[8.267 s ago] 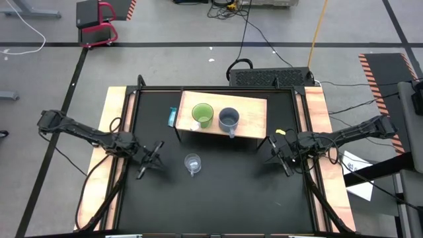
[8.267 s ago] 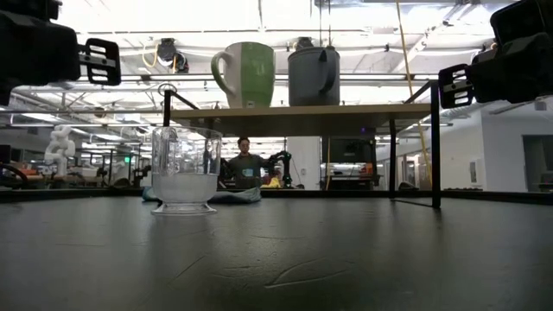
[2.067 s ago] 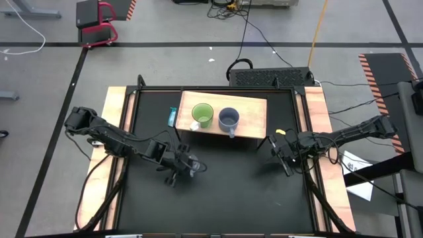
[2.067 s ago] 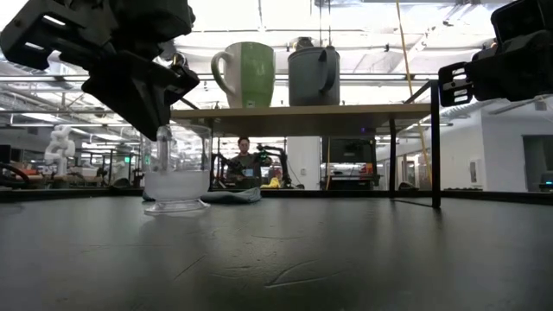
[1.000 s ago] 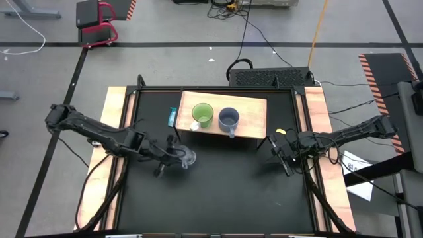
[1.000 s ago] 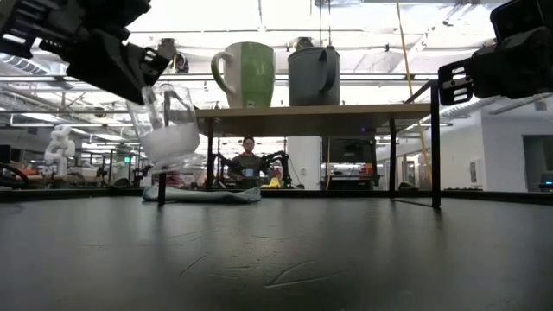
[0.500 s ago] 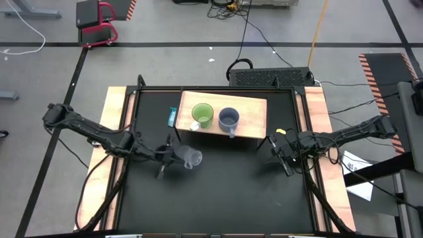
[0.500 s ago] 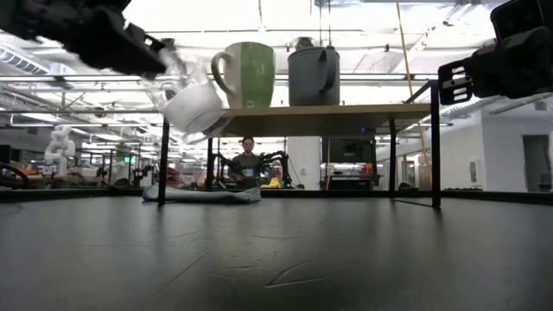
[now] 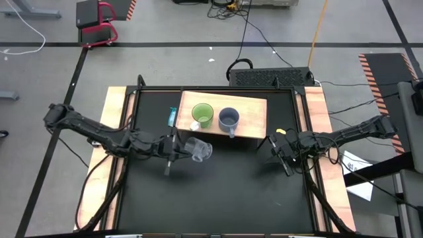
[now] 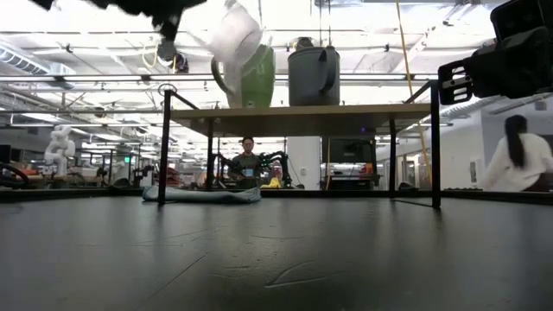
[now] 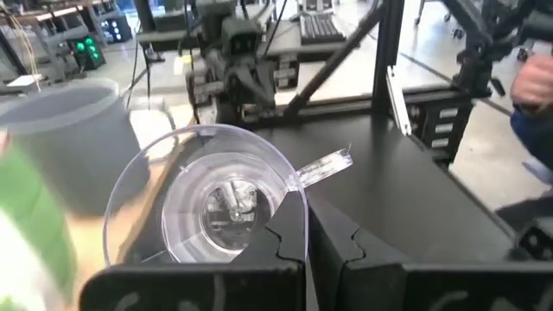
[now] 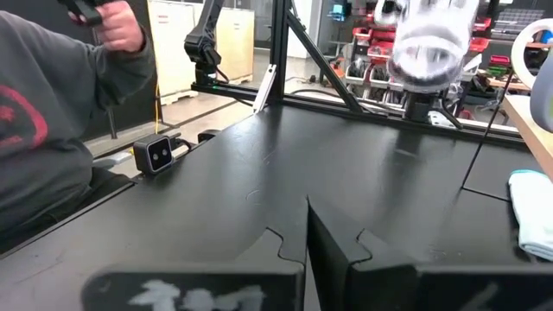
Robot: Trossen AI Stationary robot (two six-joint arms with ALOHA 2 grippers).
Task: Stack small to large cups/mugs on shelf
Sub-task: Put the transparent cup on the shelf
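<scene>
Since approx half a sec ago the left gripper (image 9: 177,149) has carried the clear glass cup (image 9: 200,151) up and toward the shelf (image 9: 253,112); low view has the cup (image 10: 235,33) above board height now, tipped on its side, overlapping the lime-green mug (image 10: 256,76). High view puts it just in front of the shelf's front edge, not yet over the board. Jaws are clamped on the cup wall, one finger inside, one outside, per left wrist view (image 11: 285,242).

Green mug (image 9: 202,116) & grey-blue mug (image 9: 229,119) stand side by side on the shelf, close but apparently not touching. Right gripper (image 9: 283,153) waits near the table's right edge, fingers together in its own wrist view (image 12: 307,229).

Risks, as I judge them:
- cup held tilted by one wall w/ a thin pinch, so it could rotate or slip in the grip
- cup sits close to the green mug's level; a forward push could clip the mug's rim or handle & shove it along the board
- glass on ceramic, a hard set-down could chip it

Views: low view gives height vs board, which high view can't. High view gives fore-aft gap to the shelf. Only left wrist view shows how the fingers (image 11: 278,235) straddle the rim; right wrist view shows a person (image 12: 52,130) close beside the table
</scene>
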